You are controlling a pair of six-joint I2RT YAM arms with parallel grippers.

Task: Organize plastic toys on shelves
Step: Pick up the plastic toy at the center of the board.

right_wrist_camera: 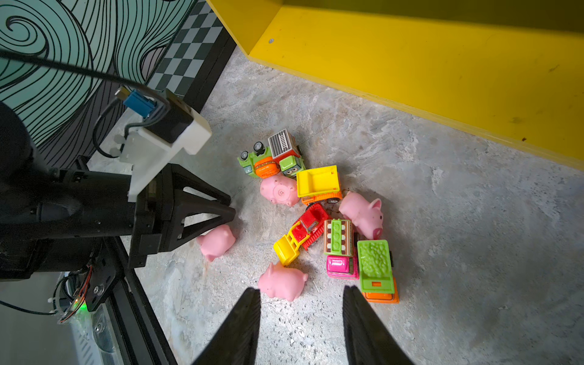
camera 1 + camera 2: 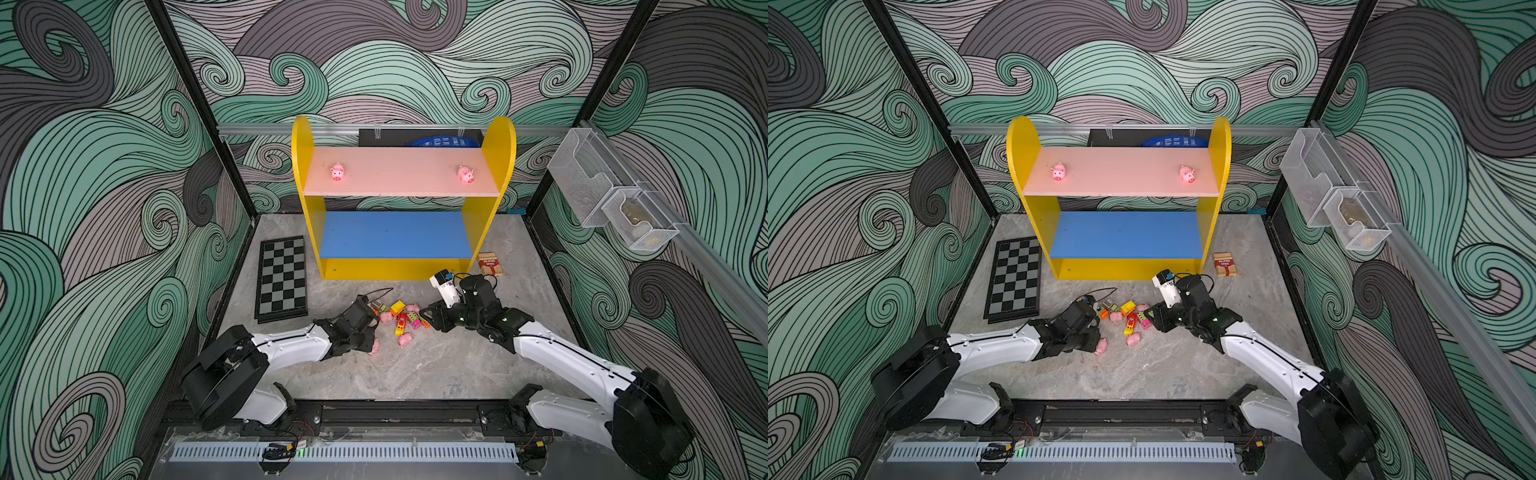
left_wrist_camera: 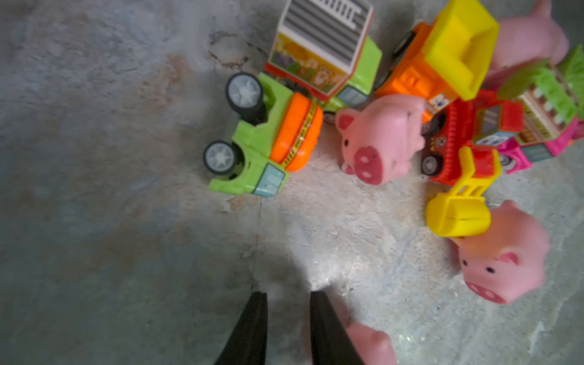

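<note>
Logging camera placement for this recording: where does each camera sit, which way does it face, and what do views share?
Top views: high above the robot's base, looking down and forward at the shelves; left arm and right arm show.
Left wrist: on the left arm, facing down at the toy pile; left gripper shows.
Right wrist: on the right arm, facing the pile and shelves; right gripper and left gripper show.
Shared: every view shows the toy pile.
</note>
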